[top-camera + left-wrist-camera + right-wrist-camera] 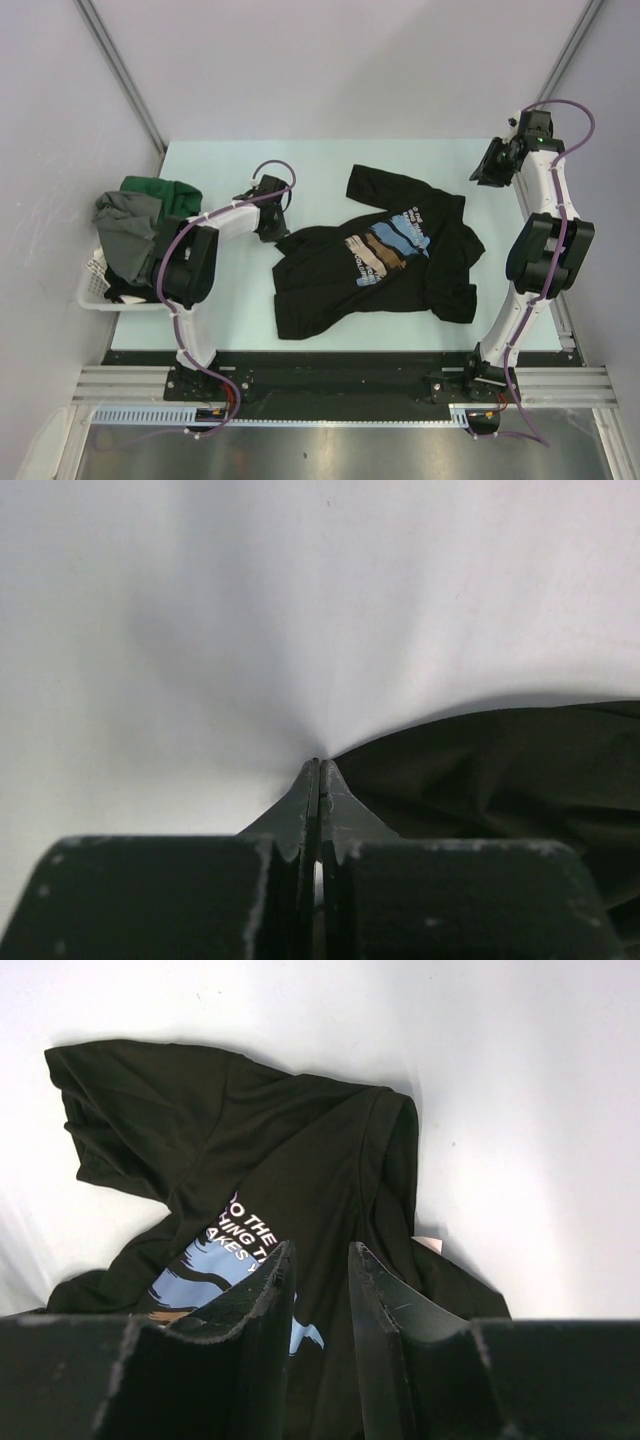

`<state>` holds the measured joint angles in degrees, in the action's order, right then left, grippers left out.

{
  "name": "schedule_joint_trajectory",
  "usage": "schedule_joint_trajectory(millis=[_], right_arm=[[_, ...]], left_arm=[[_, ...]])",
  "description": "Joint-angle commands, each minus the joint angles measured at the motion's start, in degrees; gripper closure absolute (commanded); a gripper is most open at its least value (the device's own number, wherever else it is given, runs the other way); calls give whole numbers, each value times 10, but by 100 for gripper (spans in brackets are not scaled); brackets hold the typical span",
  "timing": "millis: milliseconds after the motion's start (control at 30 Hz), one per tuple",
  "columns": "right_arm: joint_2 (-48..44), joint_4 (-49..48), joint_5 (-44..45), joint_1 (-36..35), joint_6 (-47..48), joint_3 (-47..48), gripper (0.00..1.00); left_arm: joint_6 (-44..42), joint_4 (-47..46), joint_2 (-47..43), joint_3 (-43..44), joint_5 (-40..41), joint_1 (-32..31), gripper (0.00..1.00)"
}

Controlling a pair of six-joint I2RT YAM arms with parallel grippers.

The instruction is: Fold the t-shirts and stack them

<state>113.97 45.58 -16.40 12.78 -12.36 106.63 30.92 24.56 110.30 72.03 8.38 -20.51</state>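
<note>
One black printed tee (370,270) is laid crumpled at centre, unfolded. L gripper (318,772) is pressed shut at its edge; whether cloth is nipped can't be told. Other tees (140,225) are heaped in basket (92,292), untouched. R gripper (320,1250), further back, is held part-open & empty.

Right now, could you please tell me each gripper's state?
Left gripper: closed at the edge of the shirt; grip unclear.
Right gripper: open, holding nothing.
</note>
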Motion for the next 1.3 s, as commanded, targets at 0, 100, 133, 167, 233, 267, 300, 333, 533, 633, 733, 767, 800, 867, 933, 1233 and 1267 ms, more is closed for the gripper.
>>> schedule_joint_trajectory(millis=[0, 100, 133, 167, 233, 267, 300, 333, 533, 633, 733, 767, 800, 867, 933, 1233, 1267], right_arm=[[-3, 1, -5, 2, 3, 24, 67], [-2, 2, -6, 2, 4, 24, 67], [-2, -1, -6, 2, 3, 24, 67], [-2, -1, -6, 2, 3, 23, 67], [-2, 0, -6, 2, 2, 24, 67], [-2, 0, -8, 2, 3, 23, 67], [-2, 1, -8, 2, 2, 23, 67], [-2, 2, -8, 2, 2, 22, 67], [-9, -1, -10, 2, 1, 8, 67], [-14, -2, -8, 3, 1, -2, 67], [-21, -3, -6, 2, 3, -10, 67], [-23, -3, -5, 3, 4, -12, 67], [-24, -3, -5, 2, 4, -13, 67], [-26, -3, -4, 3, 5, -17, 67], [-27, -3, -3, 3, 5, -19, 67], [-25, -3, -9, 1, 1, -19, 66], [-21, -1, -9, -1, 3, -13, 66]], left_arm=[[-5, 6, 12, 15, -6, -1, 100], [-7, 4, 11, 16, -12, -1, 100], [-8, 4, 10, 15, -9, -1, 100], [-10, 1, 8, 13, -8, -1, 100], [-23, -2, 11, 16, -3, -1, 100], [-27, -2, 14, 26, 1, -1, 100], [-31, -3, 17, 32, 6, 0, 100], [-36, -2, 25, 40, 8, 0, 100], [-51, 0, 68, 117, 19, 10, 100], [-59, 5, 83, 146, 26, 20, 100], [-74, 14, 91, 170, 41, 32, 100], [-79, 15, 95, 174, 49, 36, 100], [-88, 15, 97, 178, 52, 45, 100], [-96, 15, 99, 187, 59, 55, 100], [-107, 13, 101, 194, 67, 69, 100], [-115, 23, 98, 204, 36, 88, 100], [-108, 23, 92, 189, 31, 86, 95]])
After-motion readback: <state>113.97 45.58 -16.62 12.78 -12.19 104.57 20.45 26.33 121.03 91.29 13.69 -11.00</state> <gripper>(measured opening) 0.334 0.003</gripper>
